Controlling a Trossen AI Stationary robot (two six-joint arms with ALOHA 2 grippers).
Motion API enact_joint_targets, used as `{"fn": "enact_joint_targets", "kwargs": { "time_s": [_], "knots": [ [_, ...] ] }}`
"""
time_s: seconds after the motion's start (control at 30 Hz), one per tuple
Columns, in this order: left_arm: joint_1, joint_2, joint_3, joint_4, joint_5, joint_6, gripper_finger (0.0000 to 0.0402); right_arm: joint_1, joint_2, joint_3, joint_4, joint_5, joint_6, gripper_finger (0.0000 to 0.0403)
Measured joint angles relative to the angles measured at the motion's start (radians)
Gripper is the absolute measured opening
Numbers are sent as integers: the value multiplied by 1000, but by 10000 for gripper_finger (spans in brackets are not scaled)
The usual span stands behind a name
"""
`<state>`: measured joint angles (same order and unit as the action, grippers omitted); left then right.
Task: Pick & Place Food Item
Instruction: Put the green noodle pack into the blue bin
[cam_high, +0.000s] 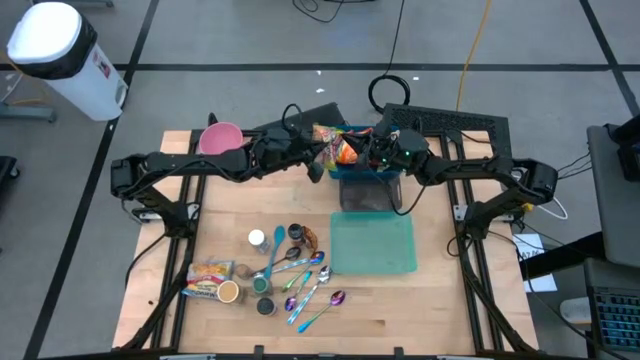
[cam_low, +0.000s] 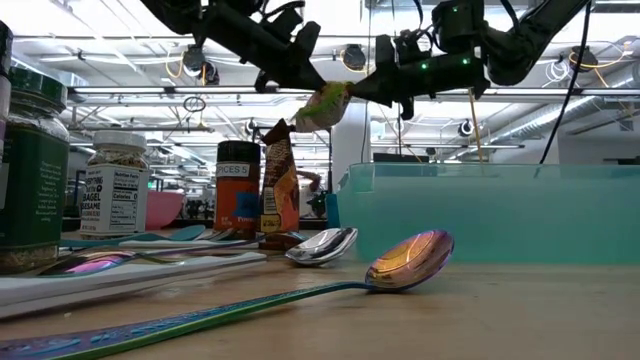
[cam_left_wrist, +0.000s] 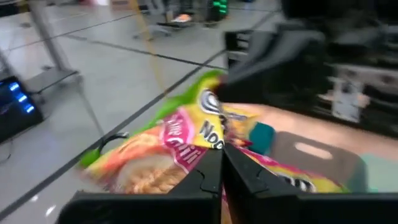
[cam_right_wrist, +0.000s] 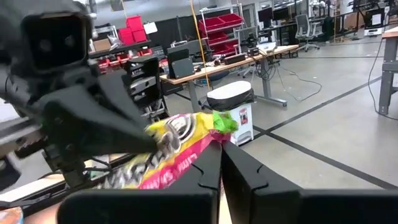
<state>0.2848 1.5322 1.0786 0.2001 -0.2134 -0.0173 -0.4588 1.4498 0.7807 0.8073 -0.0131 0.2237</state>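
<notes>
A yellow, green and pink noodle packet (cam_high: 341, 148) hangs in the air between my two grippers, above a dark bin (cam_high: 368, 193) at the table's far middle. My left gripper (cam_high: 322, 157) is shut on it from the left, my right gripper (cam_high: 362, 150) from the right. In the low view the packet (cam_low: 325, 103) is high above the table. It also shows in the left wrist view (cam_left_wrist: 180, 137) and the right wrist view (cam_right_wrist: 177, 152). My left gripper pinches the packet's edge (cam_left_wrist: 214, 144) between its two shut fingers, coming roughly level from the table's left. The packet is lifted clear and spreads out beyond the fingertips. My right gripper pinches the packet's opposite end near its green corner (cam_right_wrist: 211, 140) between its two shut fingers, coming roughly level from the table's right. The packet is clear of the bin and reaches across to the other gripper.
A teal tray (cam_high: 373, 243) lies in front of the bin. Several spoons (cam_high: 305, 280), spice jars (cam_high: 258, 240), a brown packet (cam_high: 306, 236) and a snack pack (cam_high: 208, 278) lie at the near left. A pink bowl (cam_high: 220, 137) stands at the far left.
</notes>
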Motion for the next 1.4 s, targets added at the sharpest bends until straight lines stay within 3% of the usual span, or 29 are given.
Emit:
{"fn": "enact_joint_targets", "kwargs": {
  "time_s": [0.13, 0.37, 0.57, 0.77, 1.03, 1.17, 1.4],
  "knots": [
    [-12, 0, 0, 30, 59, 43, 68, -18, 1, 0, -18, -17, 4, 0],
    [-25, -10, 0, 53, 56, 74, 198, -100, 1, 0, -106, -18, 11, 0],
    [-32, -46, 0, 23, 57, 93, 258, -174, 1, 0, -180, -17, 25, 0],
    [-31, -62, 0, -11, 56, 114, 283, -188, 10, 0, -192, -50, 51, 0],
    [-31, -62, 0, -38, 56, 113, 285, -188, 32, 0, -133, -183, 51, 0],
    [-31, -62, 0, -43, 55, 112, 285, -190, 82, 0, -63, -274, 0, 0],
    [-31, -62, 0, -48, 55, 95, 285, -216, 254, 18, 16, -291, -12, 0]
  ]
}}
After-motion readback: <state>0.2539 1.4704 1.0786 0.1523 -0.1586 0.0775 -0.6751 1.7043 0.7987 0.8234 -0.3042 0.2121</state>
